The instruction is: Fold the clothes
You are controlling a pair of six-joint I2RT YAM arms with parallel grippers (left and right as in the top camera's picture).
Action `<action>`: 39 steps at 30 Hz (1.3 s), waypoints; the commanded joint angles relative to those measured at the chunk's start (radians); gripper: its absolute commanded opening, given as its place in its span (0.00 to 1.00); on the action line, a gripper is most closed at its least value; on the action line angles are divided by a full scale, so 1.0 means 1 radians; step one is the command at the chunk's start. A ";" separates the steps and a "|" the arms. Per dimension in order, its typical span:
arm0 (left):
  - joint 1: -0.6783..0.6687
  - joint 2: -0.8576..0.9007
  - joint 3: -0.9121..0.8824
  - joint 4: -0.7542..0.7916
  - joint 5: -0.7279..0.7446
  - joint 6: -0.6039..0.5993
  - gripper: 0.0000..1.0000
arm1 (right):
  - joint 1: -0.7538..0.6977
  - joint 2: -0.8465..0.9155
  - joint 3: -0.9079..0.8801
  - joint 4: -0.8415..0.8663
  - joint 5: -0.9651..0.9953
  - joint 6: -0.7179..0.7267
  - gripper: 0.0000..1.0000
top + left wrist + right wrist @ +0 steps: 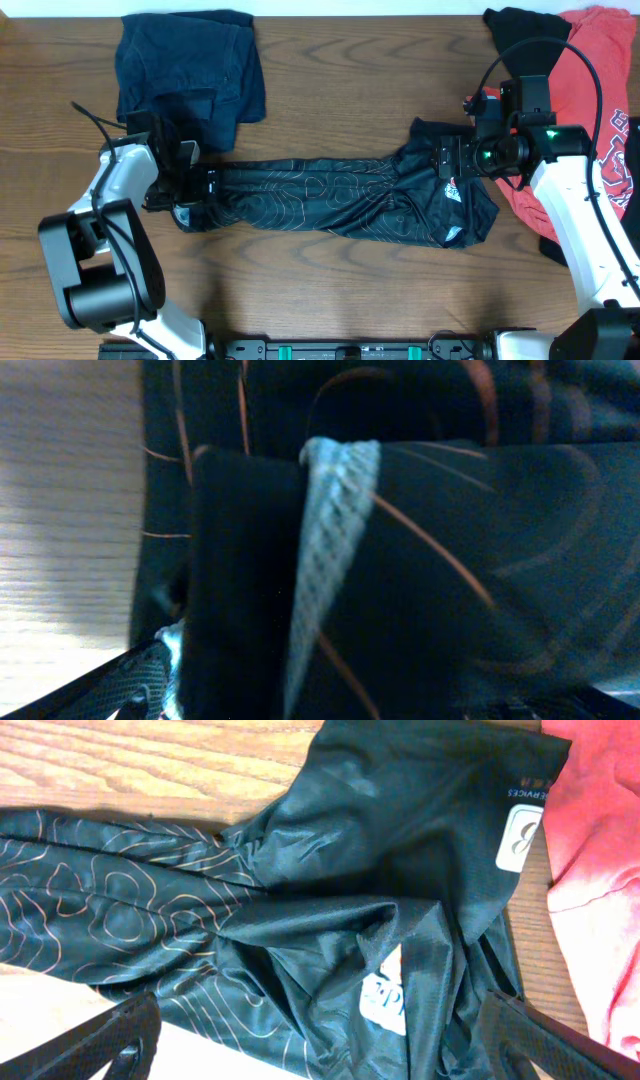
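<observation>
Risk noted: the black shirt [330, 200] lies drawn out in a long, rumpled band across the middle of the table [350, 100], and neither end is held. In our judgement, if the left gripper [190, 188] pulls or lifts alone, the cloth will drag and bunch rather than fold. The shirt's right end lies against the red T-shirt [600, 90], so a careless pinch there could catch both garments. The slick fabric may also slip from a shallow grip.

Pose: the left arm is bent low, with its gripper at the shirt's left end, just below a navy garment [190, 65]. Its wrist view is filled with cloth, and we judge the jaws not yet closed on the shirt. The right gripper [320, 1045] hangs over the crumpled right end near a white logo [385, 1005], fingers [110, 1045] spread wide and holding nothing.
</observation>
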 commanded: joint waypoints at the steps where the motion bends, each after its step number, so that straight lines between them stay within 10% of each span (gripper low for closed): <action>1: 0.002 0.008 0.017 -0.006 0.008 -0.027 0.98 | -0.004 -0.003 0.010 0.000 -0.012 -0.027 0.99; 8: -0.002 0.008 0.017 -0.002 0.146 -0.031 0.65 | -0.004 -0.002 0.010 0.003 -0.012 -0.029 0.99; 11: -0.005 0.008 0.017 0.005 0.147 -0.031 0.33 | -0.004 -0.002 0.010 0.002 -0.012 -0.029 0.96; 12: -0.005 0.008 0.017 0.011 0.146 -0.031 0.07 | -0.004 -0.002 0.010 0.000 -0.012 -0.029 0.95; 30: 0.071 -0.166 0.167 -0.145 0.040 -0.097 0.06 | 0.013 -0.002 0.010 -0.056 -0.108 -0.025 0.78; 39: -0.032 -0.166 0.168 -0.147 0.217 -0.096 0.06 | 0.017 -0.002 0.010 -0.053 -0.108 -0.024 0.78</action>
